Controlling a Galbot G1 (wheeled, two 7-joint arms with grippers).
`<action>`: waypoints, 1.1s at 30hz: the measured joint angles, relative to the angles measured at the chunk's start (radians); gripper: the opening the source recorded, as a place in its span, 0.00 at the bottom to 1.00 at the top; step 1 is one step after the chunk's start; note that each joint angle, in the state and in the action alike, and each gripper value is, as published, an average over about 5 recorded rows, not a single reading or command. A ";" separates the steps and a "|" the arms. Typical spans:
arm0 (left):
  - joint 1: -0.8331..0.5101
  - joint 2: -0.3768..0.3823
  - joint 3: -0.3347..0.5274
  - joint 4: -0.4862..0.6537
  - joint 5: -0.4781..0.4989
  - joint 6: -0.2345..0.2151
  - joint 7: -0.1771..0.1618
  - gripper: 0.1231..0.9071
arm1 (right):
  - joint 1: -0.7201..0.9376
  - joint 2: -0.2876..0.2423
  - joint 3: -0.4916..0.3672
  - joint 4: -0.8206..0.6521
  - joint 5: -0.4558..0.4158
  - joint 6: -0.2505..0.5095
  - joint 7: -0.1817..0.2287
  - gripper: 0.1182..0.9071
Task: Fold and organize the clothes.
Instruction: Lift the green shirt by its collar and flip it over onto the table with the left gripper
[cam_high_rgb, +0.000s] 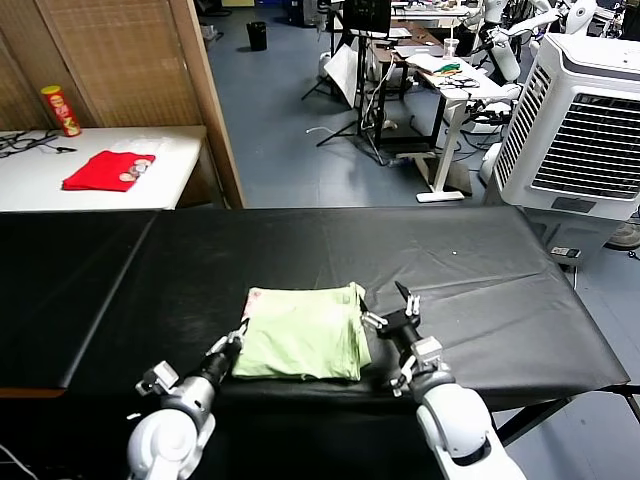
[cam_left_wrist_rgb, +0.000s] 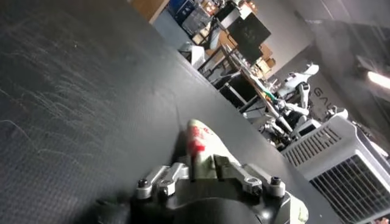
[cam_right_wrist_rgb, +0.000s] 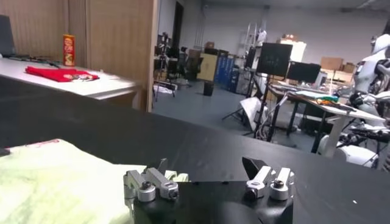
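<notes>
black table (cam_high_rgb: 500, 260) bare around T-shirt (cam_high_rgb: 300, 335)

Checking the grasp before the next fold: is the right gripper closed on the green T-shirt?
No, the right gripper stands open beside the T-shirt.

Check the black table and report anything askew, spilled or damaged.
Nothing is spilled or damaged. The green T-shirt lies folded on the black table, slightly crooked, its right edge bunched and rumpled. The left end effector is shut on its left edge; the right end effector stands open beside the rumpled edge.
</notes>
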 joint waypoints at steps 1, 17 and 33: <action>0.001 0.001 0.001 -0.005 0.018 -0.001 -0.002 0.02 | -0.001 0.001 0.002 0.001 -0.006 -0.001 0.003 0.86; 0.031 0.313 -0.147 -0.058 0.496 -0.032 -0.009 0.01 | -0.010 0.031 0.010 0.000 -0.036 -0.007 0.012 0.86; 0.049 0.431 -0.152 -0.248 0.424 0.071 -0.159 0.01 | -0.046 0.042 0.016 0.009 -0.059 -0.001 0.011 0.86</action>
